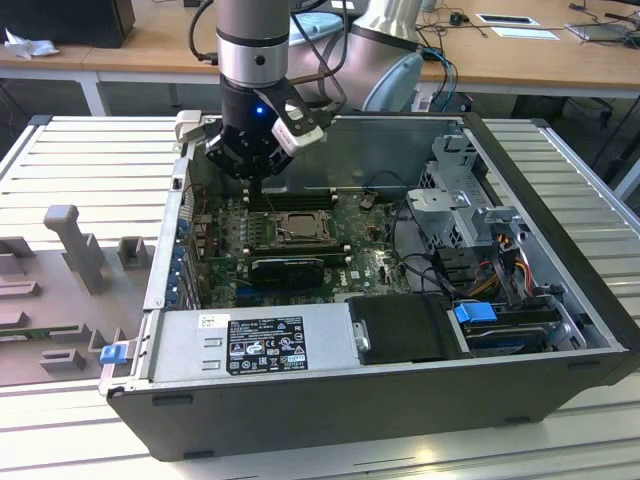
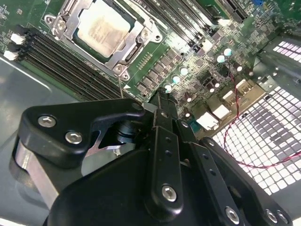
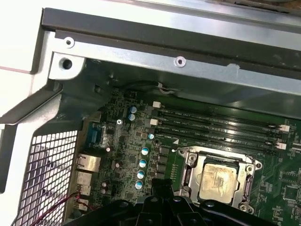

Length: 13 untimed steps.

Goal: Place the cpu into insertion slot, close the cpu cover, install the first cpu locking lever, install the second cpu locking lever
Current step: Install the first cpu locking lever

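Note:
The cpu (image 2: 102,28) (image 3: 216,181), a pale silvery square, lies in the insertion slot (image 1: 297,226) on the green board. The cpu cover (image 2: 136,44) (image 3: 193,162), a grey metal frame, lies flat around the chip, whose top shows through its window. My gripper (image 1: 255,183) (image 2: 160,99) (image 3: 162,182) hangs above the board just beside the socket, towards the case's back wall and the exterior view's left. Its black fingers are shut together with nothing between them. A thin lever wire stands near the socket's corner in the second wrist view.
Long black memory slots (image 2: 61,66) (image 3: 216,125) run beside the socket. A black graphics card (image 1: 288,268), a power supply (image 1: 250,345) and a drive cage (image 1: 450,200) fill the case. A vent grille (image 2: 268,136) with a red wire (image 2: 230,136) is close by.

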Tool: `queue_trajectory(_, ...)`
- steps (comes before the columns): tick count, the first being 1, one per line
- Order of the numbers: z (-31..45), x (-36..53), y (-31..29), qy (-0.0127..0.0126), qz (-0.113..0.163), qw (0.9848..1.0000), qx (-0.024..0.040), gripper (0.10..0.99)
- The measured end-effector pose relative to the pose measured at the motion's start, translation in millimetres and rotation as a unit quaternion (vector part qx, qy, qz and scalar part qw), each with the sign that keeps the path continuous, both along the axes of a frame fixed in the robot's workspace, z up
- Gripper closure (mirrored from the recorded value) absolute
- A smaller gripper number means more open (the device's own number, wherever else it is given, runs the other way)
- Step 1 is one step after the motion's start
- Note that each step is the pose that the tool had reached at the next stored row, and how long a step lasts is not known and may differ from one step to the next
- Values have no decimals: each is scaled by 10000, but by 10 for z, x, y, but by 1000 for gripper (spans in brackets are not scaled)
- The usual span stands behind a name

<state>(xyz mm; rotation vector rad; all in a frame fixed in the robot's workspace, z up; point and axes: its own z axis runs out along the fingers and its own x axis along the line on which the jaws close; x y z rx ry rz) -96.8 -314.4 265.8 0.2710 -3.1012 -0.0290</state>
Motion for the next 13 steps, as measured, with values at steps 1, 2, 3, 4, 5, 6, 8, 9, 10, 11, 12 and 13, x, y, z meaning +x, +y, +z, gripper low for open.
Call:
queue_trajectory(1,-5,0,5,0,-3,10000,0,980)
queue_trajectory(2,-10,-1,11,0,-6,10000,0,980)
queue_trajectory(3,-12,-2,17,0,-8,10000,0,980)
queue_trajectory(4,-13,-4,21,0,-11,10000,0,980)
queue_trajectory(5,-13,-6,26,0,-15,10000,0,980)
queue_trajectory(6,-17,-11,34,-1,-41,10000,0,980)
queue_trajectory(8,-58,-25,43,-5,-129,9999,0,980)
queue_trajectory(9,-66,-36,54,-12,-141,9999,-1,980)
queue_trajectory(10,-66,-46,61,-20,-152,9999,5,980)
queue_trajectory(11,-67,-53,67,-27,-161,9999,15,980)
queue_trajectory(12,-68,-60,82,-33,-175,9998,25,980)
queue_trajectory(13,-69,-61,92,-36,-180,9998,26,980)
